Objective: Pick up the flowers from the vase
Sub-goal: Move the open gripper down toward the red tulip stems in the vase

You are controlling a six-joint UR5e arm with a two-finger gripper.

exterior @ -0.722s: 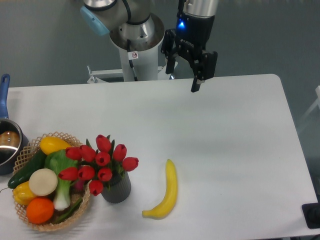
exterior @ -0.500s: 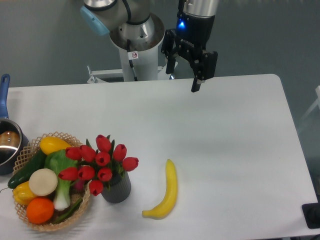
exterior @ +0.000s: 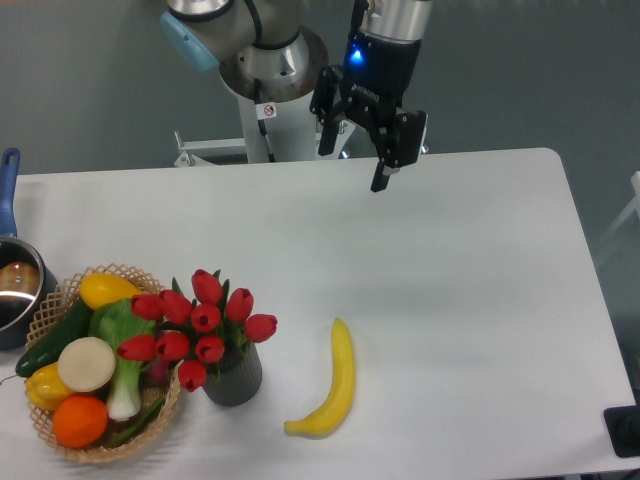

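A bunch of red tulip flowers (exterior: 203,325) with green leaves stands in a small dark grey ribbed vase (exterior: 234,378) at the front left of the white table. My gripper (exterior: 350,165) hangs open and empty above the table's far edge, far behind and to the right of the flowers. Its two black fingers (exterior: 380,176) point down with a wide gap between them.
A wicker basket (exterior: 160,412) with vegetables and fruit touches the vase's left side. A blue-handled steel pot (exterior: 14,285) sits at the left edge. A yellow banana (exterior: 335,385) lies right of the vase. The robot base (exterior: 270,90) stands behind the table.
The gripper has shifted a little to the left and turned slightly. The flowers, vase and other things have not moved.
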